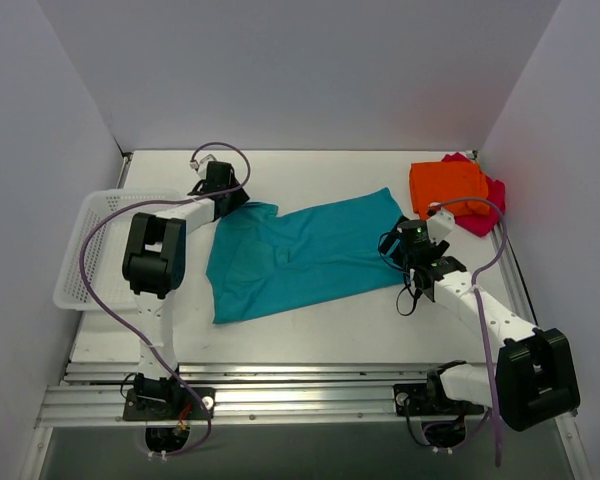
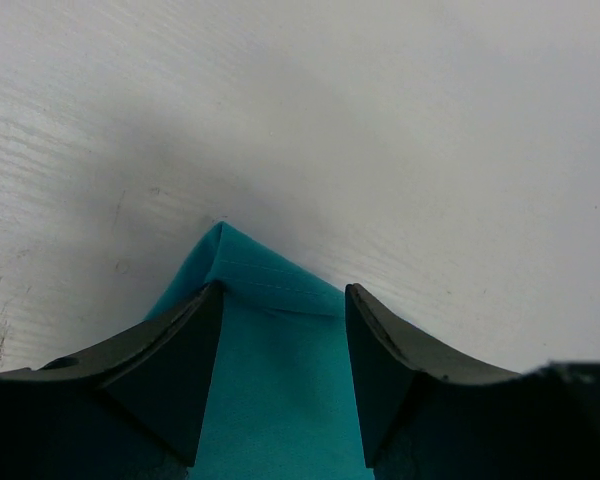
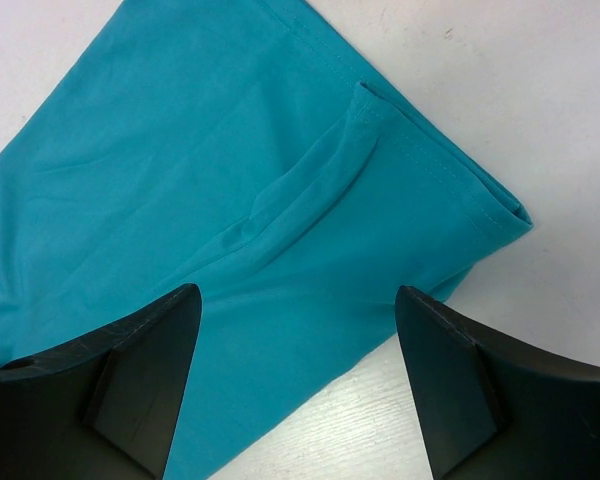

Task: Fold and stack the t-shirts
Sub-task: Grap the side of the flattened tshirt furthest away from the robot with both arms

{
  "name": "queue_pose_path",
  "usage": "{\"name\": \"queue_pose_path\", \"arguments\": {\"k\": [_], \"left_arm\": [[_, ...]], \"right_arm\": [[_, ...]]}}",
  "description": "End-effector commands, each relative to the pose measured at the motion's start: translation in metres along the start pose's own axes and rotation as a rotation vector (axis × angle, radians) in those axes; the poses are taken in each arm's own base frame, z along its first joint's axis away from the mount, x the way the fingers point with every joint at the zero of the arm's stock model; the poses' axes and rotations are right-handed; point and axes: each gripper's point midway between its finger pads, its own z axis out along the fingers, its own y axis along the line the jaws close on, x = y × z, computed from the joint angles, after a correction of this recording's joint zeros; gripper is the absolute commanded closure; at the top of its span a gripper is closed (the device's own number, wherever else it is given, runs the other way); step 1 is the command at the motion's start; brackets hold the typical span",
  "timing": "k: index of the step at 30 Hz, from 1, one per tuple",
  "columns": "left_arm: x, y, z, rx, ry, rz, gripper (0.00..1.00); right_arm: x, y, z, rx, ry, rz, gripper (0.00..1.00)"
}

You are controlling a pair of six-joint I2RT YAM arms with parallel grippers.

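Your left gripper (image 2: 283, 300) is closing, straddling one corner of the teal-blue cloth t-shirt (image 1: 300, 255) that is lying spread on the white table (image 1: 310, 335). Your right gripper (image 3: 298, 305) is hovering wide open over the opposite end, holding nothing. The bright orange t-shirt (image 1: 448, 187) is lying on the magenta-pink t-shirt (image 1: 488, 212), far right.

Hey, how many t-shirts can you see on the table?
3. The teal t-shirt lies spread out in the middle; the orange t-shirt sits on the magenta t-shirt at the far right corner. More could be hidden beneath.
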Motion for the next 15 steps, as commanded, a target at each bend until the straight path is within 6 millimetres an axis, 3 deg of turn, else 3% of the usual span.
{"name": "queue_pose_path", "arguments": {"k": [1, 7, 11, 15], "left_arm": [[-0.023, -0.011, 0.002, 0.017, -0.053, -0.021, 0.39], [-0.025, -0.010, 0.006, 0.012, -0.059, -0.026, 0.47], [-0.024, -0.008, 0.011, 0.008, -0.055, -0.027, 0.67], [-0.023, -0.006, 0.017, 0.004, -0.047, -0.028, 0.81]], "right_arm": [[0.000, -0.011, 0.005, 0.046, -0.019, -0.010, 0.26], [0.003, -0.013, 0.008, 0.054, -0.010, -0.014, 0.26], [0.004, -0.014, 0.010, 0.059, -0.008, -0.016, 0.26], [0.004, -0.014, 0.011, 0.063, -0.007, -0.016, 0.27]]}}
